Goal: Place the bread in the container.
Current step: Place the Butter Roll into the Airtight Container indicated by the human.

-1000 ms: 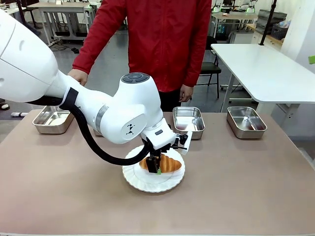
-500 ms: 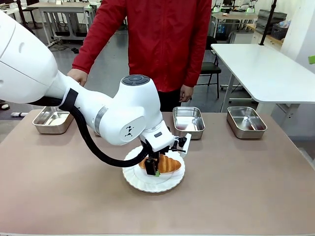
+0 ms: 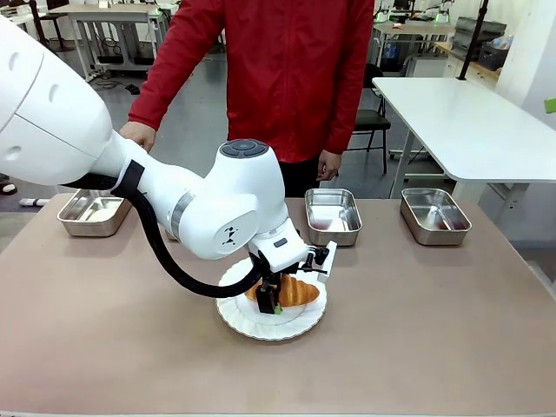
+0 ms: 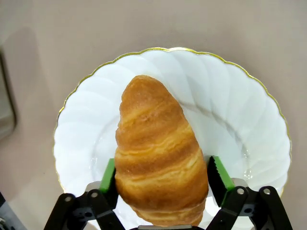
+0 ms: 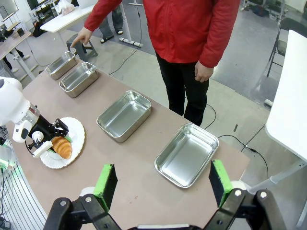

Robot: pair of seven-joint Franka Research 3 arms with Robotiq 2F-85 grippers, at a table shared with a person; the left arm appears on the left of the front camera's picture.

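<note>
Both spread left gripper [image 4: 163,170] pads [image 4: 109,179] flank the bread [image 4: 156,143], its tip pointing to the right.

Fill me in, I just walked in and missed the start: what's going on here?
The robot's left gripper is down over the round white plate, green pads either side of the golden-brown croissant lying there; whether they pinch it is unclear. Four shiny rectangular steel trays line the far edge by a red-jacketed person. The right gripper hangs open.
</note>
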